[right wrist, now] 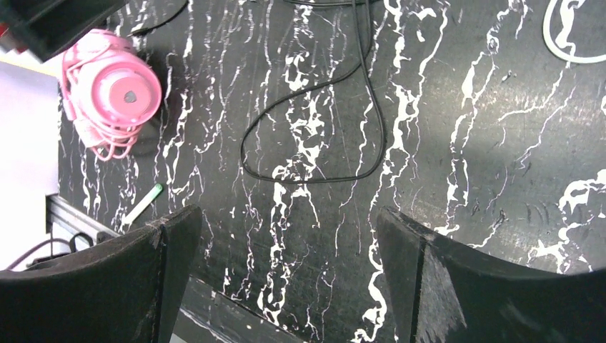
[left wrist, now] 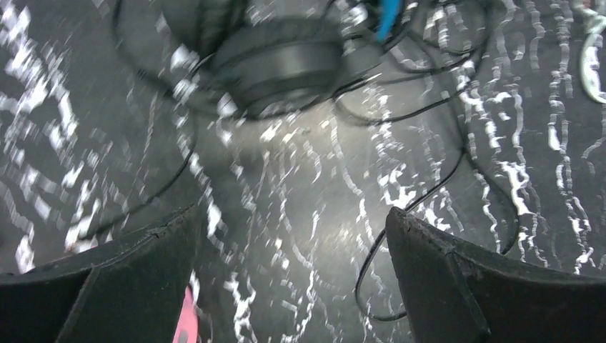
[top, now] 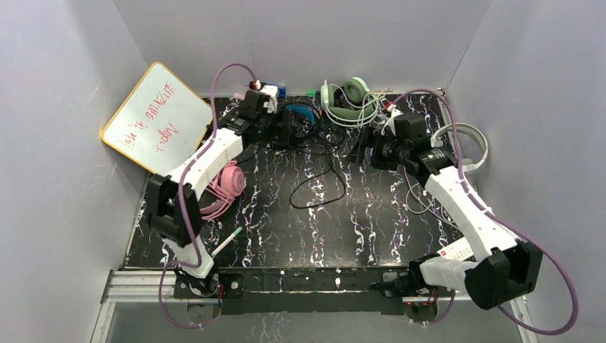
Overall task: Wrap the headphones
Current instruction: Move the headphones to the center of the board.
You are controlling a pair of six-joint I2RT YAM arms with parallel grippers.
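The left gripper (left wrist: 291, 214), jaws fully spread and empty, hangs just short of the black-and-blue headphones (left wrist: 279, 68) at the rear of the table (top: 371, 236), nearer them than the equally open, empty right gripper (right wrist: 286, 214); their black cord (right wrist: 314, 128) loops out toward the near edge.

The top view looks steeply down from six o'clock. Both wrist views face down, close over the black white-veined tabletop (top: 371, 229); top and right-wrist views share the looped black cord (right wrist: 314, 179).
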